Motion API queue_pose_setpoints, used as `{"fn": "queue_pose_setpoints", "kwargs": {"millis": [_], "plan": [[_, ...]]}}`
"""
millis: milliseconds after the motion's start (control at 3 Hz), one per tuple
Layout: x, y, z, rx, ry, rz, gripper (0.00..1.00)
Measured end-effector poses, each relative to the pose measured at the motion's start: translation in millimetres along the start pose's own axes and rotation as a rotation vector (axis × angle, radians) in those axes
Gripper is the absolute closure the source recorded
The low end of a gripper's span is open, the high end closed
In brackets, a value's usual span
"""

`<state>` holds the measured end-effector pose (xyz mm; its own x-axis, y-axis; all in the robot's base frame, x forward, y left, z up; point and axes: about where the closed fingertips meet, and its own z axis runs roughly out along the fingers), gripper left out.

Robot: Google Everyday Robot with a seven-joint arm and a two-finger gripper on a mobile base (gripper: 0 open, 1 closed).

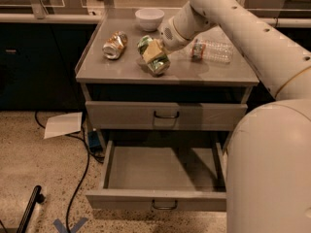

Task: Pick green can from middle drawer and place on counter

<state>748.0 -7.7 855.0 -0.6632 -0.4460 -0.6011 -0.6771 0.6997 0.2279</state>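
Observation:
The green can [158,64] lies tilted at the middle of the counter [121,71], low over or on its top; I cannot tell which. My gripper [153,53] comes in from the upper right, and its pale fingers [151,50] are opening at the can. The middle drawer [155,199] is pulled open below, and its flat grey floor is bare.
A dented copper can [114,44] lies left of the green can, a clear plastic bottle [212,50] to its right, and a white bowl [149,18] behind it. The upper drawer [165,114] is closed. My body [272,178] fills the front right. Paper [63,124] and cables lie on the floor to the left.

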Motion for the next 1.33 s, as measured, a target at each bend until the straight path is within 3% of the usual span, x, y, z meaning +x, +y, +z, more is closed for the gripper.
{"fn": "queue_pose_setpoints", "kwargs": {"millis": [1000, 1333], "plan": [[0.0, 0.0, 0.1, 0.0, 0.0, 0.0, 0.11], [0.0, 0.1, 0.2, 0.0, 0.0, 0.0, 0.0]]}}
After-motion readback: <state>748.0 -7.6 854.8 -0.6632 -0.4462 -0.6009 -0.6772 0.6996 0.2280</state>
